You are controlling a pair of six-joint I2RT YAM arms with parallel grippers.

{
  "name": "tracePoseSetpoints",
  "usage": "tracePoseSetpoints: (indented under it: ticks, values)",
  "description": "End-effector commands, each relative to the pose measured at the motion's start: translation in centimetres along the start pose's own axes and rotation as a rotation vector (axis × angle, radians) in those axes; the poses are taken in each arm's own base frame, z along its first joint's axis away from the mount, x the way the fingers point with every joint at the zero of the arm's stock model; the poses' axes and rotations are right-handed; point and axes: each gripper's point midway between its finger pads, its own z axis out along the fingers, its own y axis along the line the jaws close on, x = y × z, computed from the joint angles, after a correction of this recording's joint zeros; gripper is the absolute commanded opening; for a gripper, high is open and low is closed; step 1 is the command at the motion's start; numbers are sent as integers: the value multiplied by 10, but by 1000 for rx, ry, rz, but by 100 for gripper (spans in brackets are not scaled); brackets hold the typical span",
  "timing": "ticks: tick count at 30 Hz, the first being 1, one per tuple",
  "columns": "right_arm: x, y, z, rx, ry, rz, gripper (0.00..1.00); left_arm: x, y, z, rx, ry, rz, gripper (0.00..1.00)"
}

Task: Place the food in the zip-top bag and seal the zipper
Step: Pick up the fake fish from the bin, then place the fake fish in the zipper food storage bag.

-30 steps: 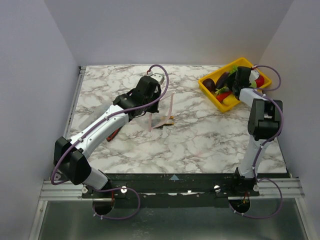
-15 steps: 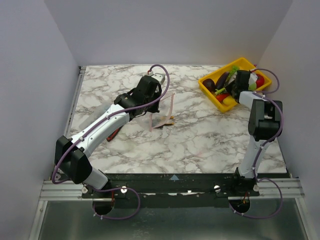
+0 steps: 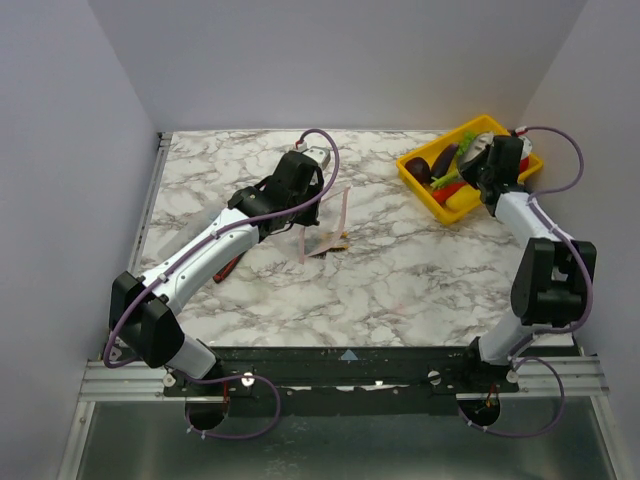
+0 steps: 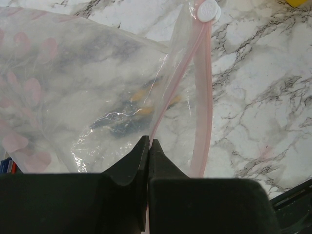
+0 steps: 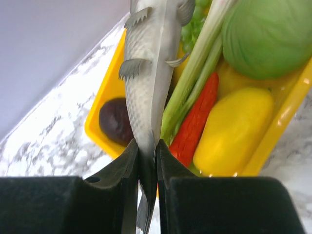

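My left gripper (image 3: 305, 212) (image 4: 149, 142) is shut on one lip of the zip-top bag (image 3: 325, 225) (image 4: 97, 87), a clear pouch held up off the marble. Its pink zipper (image 3: 343, 210) (image 4: 202, 97) runs away from the jaws to a white slider (image 4: 208, 9). Something dark and orange lies beneath the bag. My right gripper (image 3: 484, 152) (image 5: 147, 146) is shut on the tail of a grey-white toy fish (image 5: 148, 73), above the yellow tray (image 3: 425, 185) (image 5: 105, 107). In the tray lie a dark eggplant (image 5: 114, 119), a green stalk (image 5: 195, 73), a red pepper (image 5: 195, 122), a yellow fruit (image 5: 234, 131) and a green cabbage (image 5: 265, 34).
A red-and-black tool (image 3: 228, 266) lies on the marble table (image 3: 400, 270) beside the left forearm. White walls close in the table at the back and both sides. The tray sits in the far right corner.
The right jaws have closed on the fish and the right arm has drawn back and risen slightly over the tray. The left arm and bag have not moved.
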Motion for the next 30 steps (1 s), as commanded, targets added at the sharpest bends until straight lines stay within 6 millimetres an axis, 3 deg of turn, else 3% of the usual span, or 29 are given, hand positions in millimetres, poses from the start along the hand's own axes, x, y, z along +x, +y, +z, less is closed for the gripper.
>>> tracePoseSetpoints:
  ticks: [1,6,10,13,17,25,27,30]
  values:
    - [44,9,-44,-101,143,-33,0,-10,-7,-7,36,-21,-6,0]
    - [92,23,-102,-237,255,-52,0,-11,-7,-8,34,-25,-5,0]
    - [149,39,-146,-329,436,-81,1,-11,-9,-9,45,-27,-8,0]
    - [174,47,-175,-360,473,-127,0,-11,-7,-9,38,-27,-7,0]
    - [194,67,-212,-431,527,-114,0,-11,-6,-10,30,-31,-5,0]
    - [239,127,-295,-600,599,-213,1,-12,-7,-10,44,-42,10,0]
    - [243,137,-312,-640,592,-244,0,-12,-6,-9,44,-59,21,0]
    - [240,137,-322,-646,592,-260,0,-11,0,-9,25,-89,42,0]
